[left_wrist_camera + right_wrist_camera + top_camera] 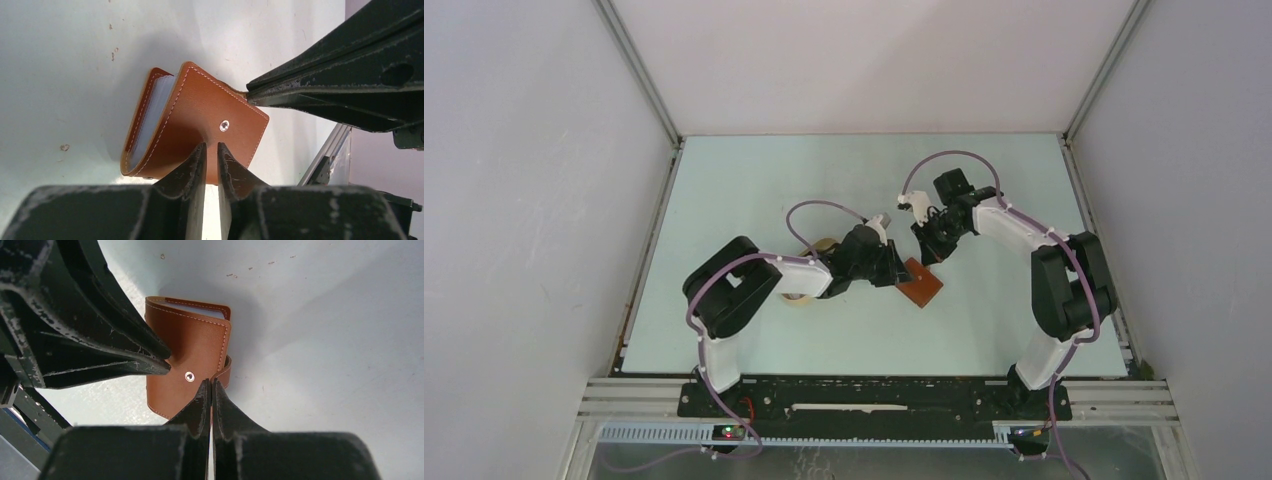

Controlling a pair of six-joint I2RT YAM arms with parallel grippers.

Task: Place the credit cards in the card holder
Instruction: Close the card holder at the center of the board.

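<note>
Step in hand: opening the card holder, which sits folded between both arms, covers gaping slightly. Left gripper rests shut on the stud-side cover. Right gripper is pressed together on the strap tab. No credit cards are visible. Next move probably calls for spreading the covers apart, gently, without losing the strap pinch.

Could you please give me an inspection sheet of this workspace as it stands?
Surface: pale table, a few small specks.
Job's things: brown card holder, partly open, pinched by its strap; credit cards, nothing seen.
Clutter: beige roll of tape, mostly hidden by the left arm.
Grippers: left gripper and right gripper, both shut, left on the card holder's cover, right on its strap.
Cables: purple cables loop over both arms.
Surroundings: white walls.
</note>
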